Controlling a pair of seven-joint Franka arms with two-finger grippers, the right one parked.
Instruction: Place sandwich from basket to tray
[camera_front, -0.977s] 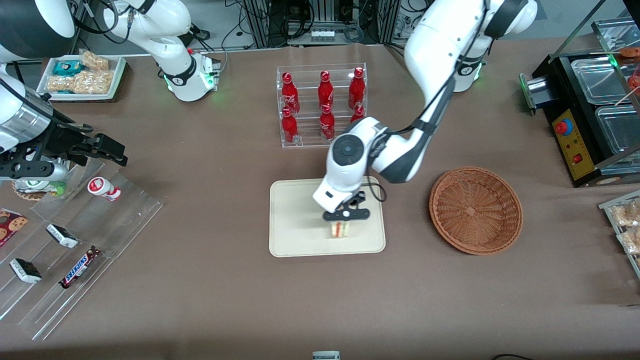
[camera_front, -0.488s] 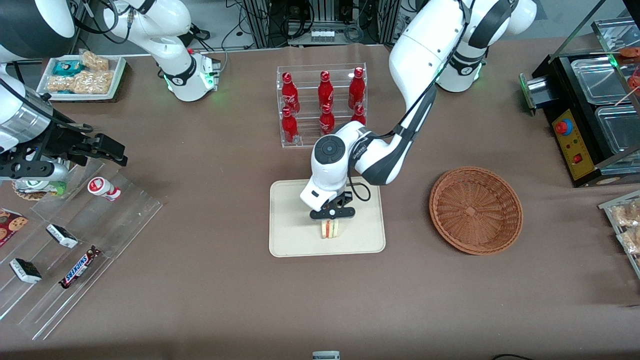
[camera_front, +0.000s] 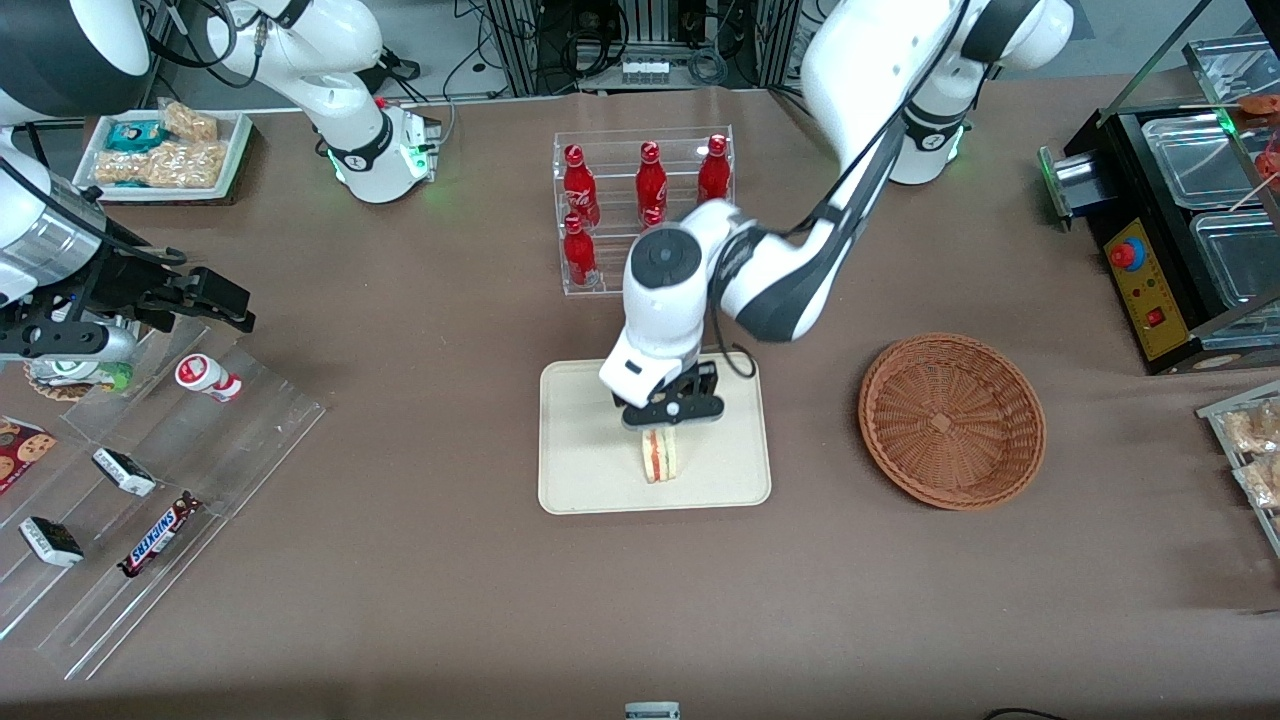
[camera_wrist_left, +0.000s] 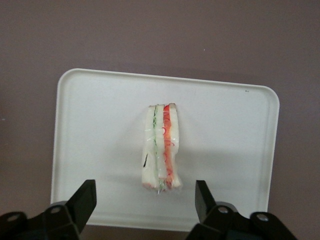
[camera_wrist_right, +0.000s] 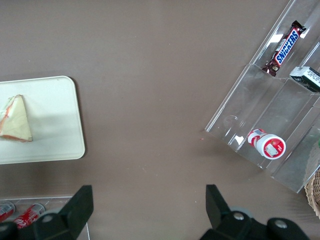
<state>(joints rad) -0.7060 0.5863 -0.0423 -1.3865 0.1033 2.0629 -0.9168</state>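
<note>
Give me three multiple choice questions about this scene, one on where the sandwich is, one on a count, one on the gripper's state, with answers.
1. Where is the sandwich?
A. in the basket
B. on the tray
C. on the bare table

2. How many items lie in the basket?
A. none
B. one
C. three

3. What is the gripper doing?
A. clamped on the sandwich
B. open above the sandwich
C. shut inside the basket

Answers:
1. B: the sandwich rests on the tray in both the front and wrist views.
2. A: only bare wicker shows.
3. B: in the wrist view both fingers stand wide apart, clear of the bread.
</note>
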